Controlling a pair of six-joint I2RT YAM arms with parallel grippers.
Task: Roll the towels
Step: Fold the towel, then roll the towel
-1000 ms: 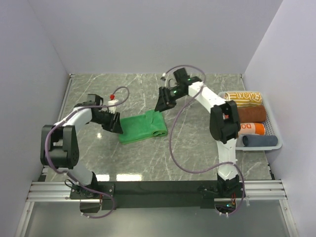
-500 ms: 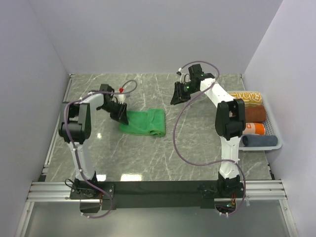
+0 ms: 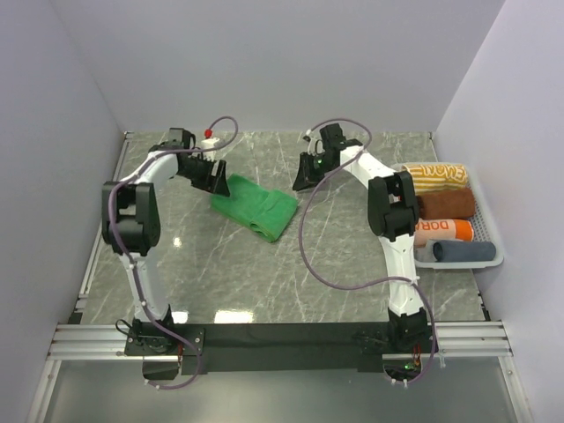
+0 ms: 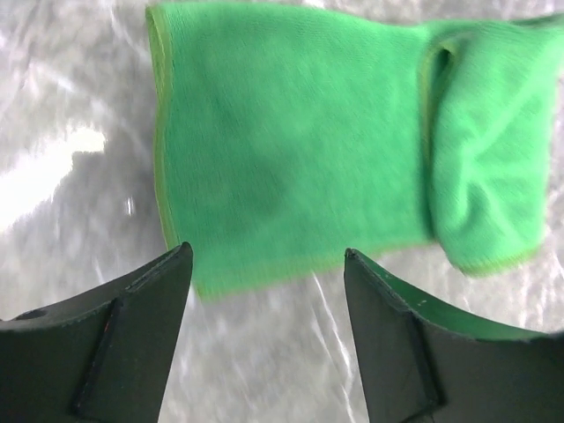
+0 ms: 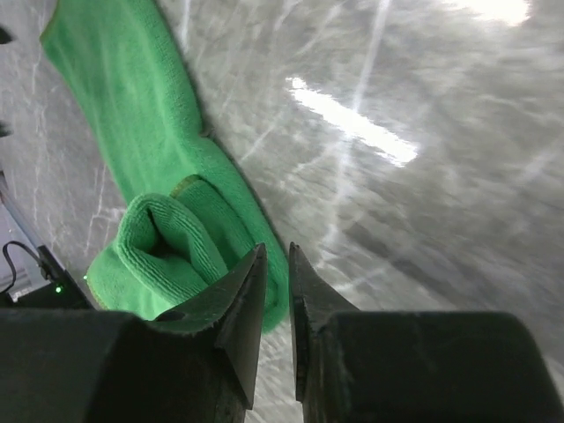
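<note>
Both end effectors hover beside the green towel (image 3: 255,207), neither gripping it.

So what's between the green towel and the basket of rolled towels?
Only the right gripper and bare table, between green towel and basket, per the top view.

The top external camera is looking down from above and behind both arm bases, taking in the whole table (image 3: 352,256). Each wrist camera is peering close past its own fingers at the tabletop. All three are sharing the green towel (image 3: 256,208) (image 4: 300,150) (image 5: 167,220).
</note>
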